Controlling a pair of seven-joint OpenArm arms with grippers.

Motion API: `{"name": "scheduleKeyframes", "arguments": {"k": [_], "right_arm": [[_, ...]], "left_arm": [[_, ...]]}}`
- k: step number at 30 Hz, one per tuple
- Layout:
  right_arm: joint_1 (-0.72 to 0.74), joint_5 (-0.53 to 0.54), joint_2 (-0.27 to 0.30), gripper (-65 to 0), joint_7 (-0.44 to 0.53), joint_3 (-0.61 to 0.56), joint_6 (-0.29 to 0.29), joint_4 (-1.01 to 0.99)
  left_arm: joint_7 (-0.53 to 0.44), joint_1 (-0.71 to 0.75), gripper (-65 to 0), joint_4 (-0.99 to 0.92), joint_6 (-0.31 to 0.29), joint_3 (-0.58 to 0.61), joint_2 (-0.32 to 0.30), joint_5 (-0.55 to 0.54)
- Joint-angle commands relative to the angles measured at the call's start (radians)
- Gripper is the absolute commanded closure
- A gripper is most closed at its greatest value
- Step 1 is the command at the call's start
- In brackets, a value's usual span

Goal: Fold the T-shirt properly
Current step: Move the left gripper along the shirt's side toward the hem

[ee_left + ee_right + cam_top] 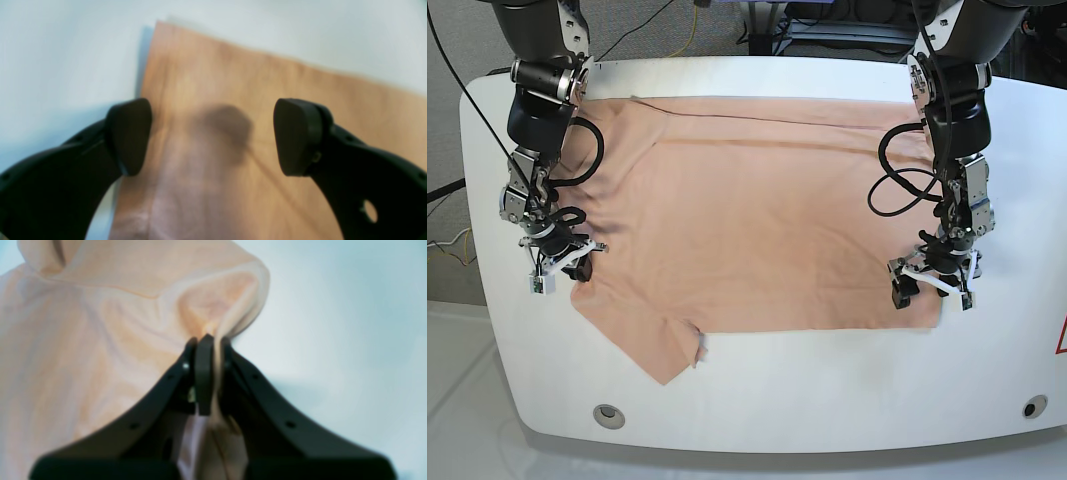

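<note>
One white table (pixel 757 400) carries everything, and most of its top is covered by the T-shirt (pixel 757 220), a plain peach cloth spread flat with a long straight edge near the table's far rim and another running along the side toward the camera. Toward the near left of the shirt in the base view a sleeve or corner juts out to a point, with a small flap turned up beside it. Two black arms come down from the far rim of the table, one at each side edge of the shirt. The right gripper (pixel 562 262) sits at the shirt's left edge in the base view; its wrist view shows the jaws pressed together on a pinch of fabric, the cloth rising in a soft puckered hump just beyond the fingertips and a thin strip of it running down between the pads. The left gripper (pixel 932 285) is at the opposite edge of the shirt, near its near corner — its jaws stand wide apart with nothing between them, hovering over flat cloth, one pad (pixel 128 135) above the shirt's border with the table and the other pad (pixel 295 136) over fabric.
</note>
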Motion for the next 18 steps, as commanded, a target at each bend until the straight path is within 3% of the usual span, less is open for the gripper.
{"name": "scheduleKeyframes", "arguments": {"k": [1,7,13,18], "right_arm": [[-0.009,-0.035,0.011,-0.8,-0.063,-0.001,-0.008,0.034],[-0.03,-0.035,0.012,-0.8,-0.111,0.001,-0.008,0.097],[-0.03,-0.035,0.012,-0.8,-0.123,0.002,-0.008,0.123],[-0.03,-0.035,0.012,-0.8,-0.123,0.002,-0.008,0.123]], "left_arm": [[0.007,-0.015,-54.5,-0.032,0.014,-0.001,-0.011,0.007],[-0.004,-0.012,-54.5,-0.041,0.019,-0.001,-0.012,0.007],[-0.004,-0.006,-54.5,-0.04,0.099,0.008,-0.014,0.009],[-0.004,-0.006,-54.5,-0.033,0.106,0.053,-0.015,0.007]]}}
